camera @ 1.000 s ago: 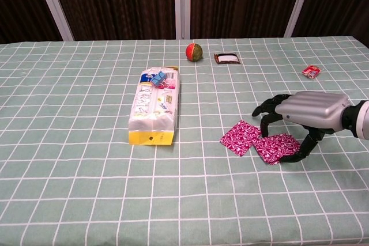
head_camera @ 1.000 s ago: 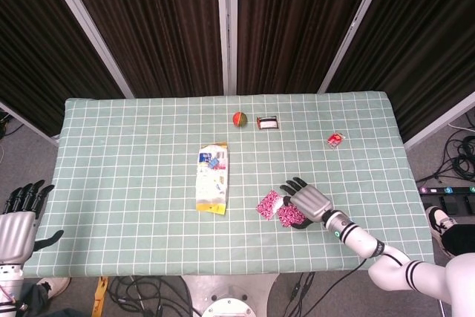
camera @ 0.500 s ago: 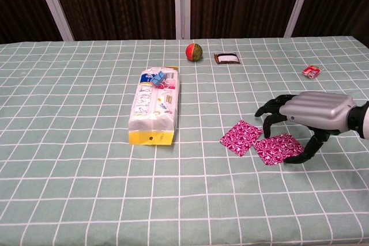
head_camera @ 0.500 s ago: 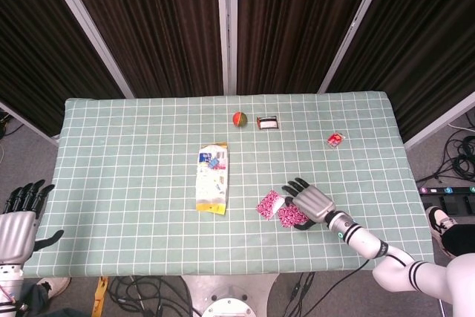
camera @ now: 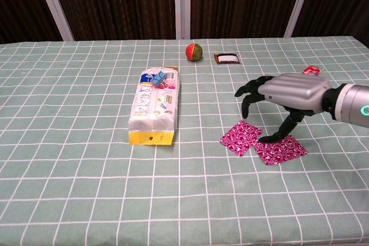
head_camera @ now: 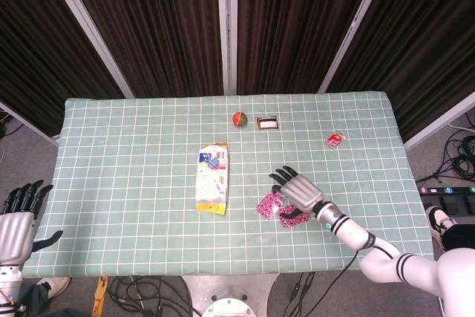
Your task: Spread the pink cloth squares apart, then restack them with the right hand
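Two pink patterned cloths (camera: pixel 241 137) (camera: pixel 281 148) lie flat, corners touching, on the table's (camera: pixel 69 159) near right. The right hand (camera: pixel 286 93) hovers above them, fingers spread, empty. The left hand (head_camera: pixel 16 222) hangs open off-table.

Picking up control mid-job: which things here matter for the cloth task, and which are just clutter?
Job:
left pink cloth square
right pink cloth square
right hand, above them

Clutter:
plastic packet
ball
dark card
red wrapper
left hand, idle
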You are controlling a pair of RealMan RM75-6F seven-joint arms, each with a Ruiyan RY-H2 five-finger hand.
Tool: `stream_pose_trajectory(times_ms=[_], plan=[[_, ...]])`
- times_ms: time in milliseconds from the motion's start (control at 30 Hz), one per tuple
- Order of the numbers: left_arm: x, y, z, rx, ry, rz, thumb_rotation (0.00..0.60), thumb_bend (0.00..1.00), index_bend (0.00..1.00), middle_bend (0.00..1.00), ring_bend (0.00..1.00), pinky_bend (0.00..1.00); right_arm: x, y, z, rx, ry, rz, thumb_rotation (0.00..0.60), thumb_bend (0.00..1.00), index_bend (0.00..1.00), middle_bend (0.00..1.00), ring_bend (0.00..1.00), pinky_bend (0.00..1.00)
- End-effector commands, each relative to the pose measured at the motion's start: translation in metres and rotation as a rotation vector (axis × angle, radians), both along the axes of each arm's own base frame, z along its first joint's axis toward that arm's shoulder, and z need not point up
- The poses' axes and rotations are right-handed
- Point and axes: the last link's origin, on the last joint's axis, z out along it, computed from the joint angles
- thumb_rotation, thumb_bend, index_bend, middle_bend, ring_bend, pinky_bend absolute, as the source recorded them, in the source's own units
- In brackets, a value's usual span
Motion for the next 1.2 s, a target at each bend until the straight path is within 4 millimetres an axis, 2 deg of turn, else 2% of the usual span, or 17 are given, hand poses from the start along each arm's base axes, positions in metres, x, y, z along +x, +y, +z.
stream_pose_trajectory(times_ms=[33, 567, 667, 833, 1200], plan=[[-0.001, -0.001, 0.000, 0.001, -0.001, 0.006, 0.600, 0.02, 0.20, 0.19, 0.10, 0.12, 0.007, -0.002, -0.014, 0.009, 0.025, 0.028, 0.398, 0.14, 0.32, 0.07, 0.00, 0.00], [-0.006, -0.003, -0.002, -0.010, -0.016, 0.021, 0.600, 0.02, 0.20, 0.19, 0.10, 0.12, 0.006, 0.004, -0.026, -0.032, 0.071, 0.125, 0.392, 0.14, 0.29, 0.07, 0.00, 0.00], [-0.007, -0.003, -0.002, -0.012, -0.018, 0.022, 0.600, 0.02, 0.20, 0.19, 0.10, 0.12, 0.004, 0.005, -0.028, -0.033, 0.068, 0.120, 0.412, 0.14, 0.27, 0.07, 0.00, 0.00], [-0.007, -0.002, -0.002, -0.013, -0.020, 0.021, 0.600, 0.02, 0.20, 0.19, 0.10, 0.12, 0.003, 0.006, -0.032, -0.040, 0.068, 0.121, 0.481, 0.14, 0.26, 0.07, 0.00, 0.00], [-0.008, -0.003, -0.002, -0.013, -0.022, 0.025, 0.600, 0.02, 0.20, 0.19, 0.10, 0.12, 0.007, 0.004, -0.038, -0.026, 0.075, 0.119, 0.481, 0.14, 0.26, 0.07, 0.00, 0.00]])
